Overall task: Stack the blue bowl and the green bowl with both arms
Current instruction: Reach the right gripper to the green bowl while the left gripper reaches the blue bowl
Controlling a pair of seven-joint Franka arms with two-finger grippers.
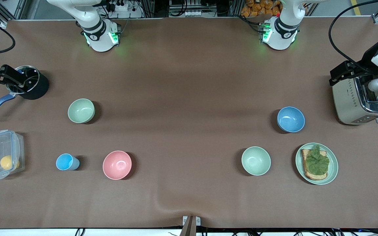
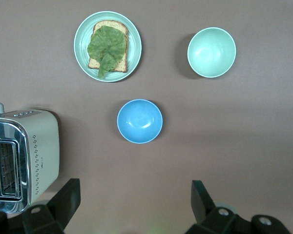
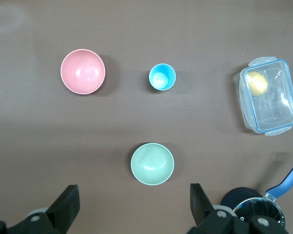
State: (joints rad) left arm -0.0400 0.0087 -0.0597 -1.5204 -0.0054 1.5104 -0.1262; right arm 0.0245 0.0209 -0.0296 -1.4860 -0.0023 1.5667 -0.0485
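Note:
The blue bowl [image 1: 290,119] sits upright toward the left arm's end of the table, beside the toaster; it also shows in the left wrist view [image 2: 139,121]. The green bowl [image 1: 81,110], sage and slightly yellowish, sits upright toward the right arm's end; it also shows in the right wrist view [image 3: 152,164]. My left gripper [image 2: 135,191] hangs high by the toaster [image 1: 361,100], open and empty. My right gripper [image 3: 134,192] hangs high over the black pot [image 1: 31,86], open and empty. Neither gripper touches a bowl.
A mintier green bowl [image 1: 256,160] and a plate with toast and lettuce [image 1: 332,172] lie nearer the front camera than the blue bowl. A pink bowl [image 1: 117,165], a blue cup [image 1: 66,162] and a clear box holding a yellow fruit [image 1: 1,153] lie nearer than the green bowl.

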